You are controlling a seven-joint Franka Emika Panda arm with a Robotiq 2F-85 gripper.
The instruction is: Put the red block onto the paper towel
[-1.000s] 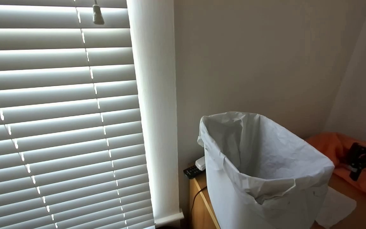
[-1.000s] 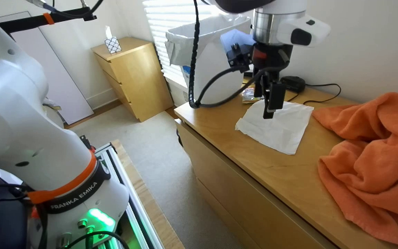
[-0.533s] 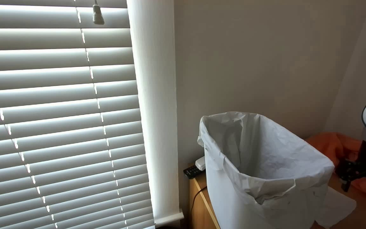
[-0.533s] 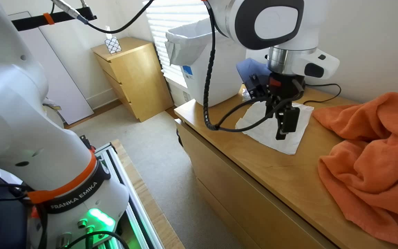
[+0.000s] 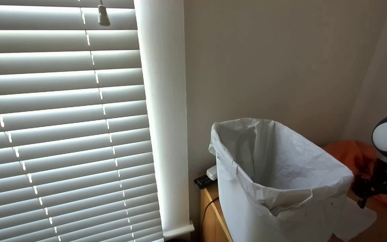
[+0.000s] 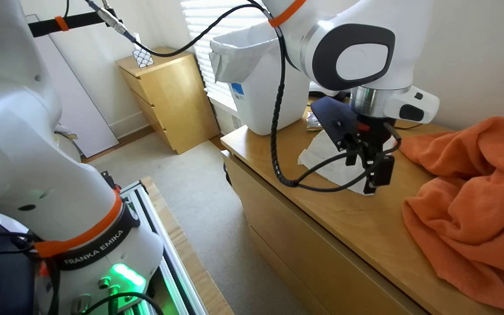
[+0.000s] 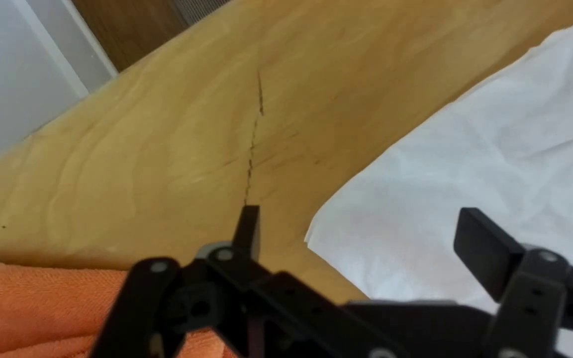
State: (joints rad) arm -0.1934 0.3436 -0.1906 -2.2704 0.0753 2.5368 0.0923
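Note:
A white, slightly wrinkled paper towel [image 6: 324,153] lies on the wooden dresser top. Its edge shows beside the bin in an exterior view [image 5: 356,220], and it fills the right side of the wrist view [image 7: 495,159]. My black gripper [image 6: 361,176] points down above the towel's near edge. In the wrist view its fingers [image 7: 356,219] are wide apart with nothing between them; one finger is over bare wood, the other over the towel. The gripper also shows at the right edge of an exterior view [image 5: 381,205]. The red block is out of view or hidden.
A crumpled orange cloth [image 6: 475,214] lies on the dresser [image 6: 335,210] beside the gripper. A tall white lined bin [image 6: 274,96] stands at the dresser's far end. A shiny packet [image 6: 313,122] lies between bin and towel. The wall is behind.
My gripper has come down and moved across the towel, away from the bin and toward the orange cloth and the dresser's front. The towel and cloth have not moved.

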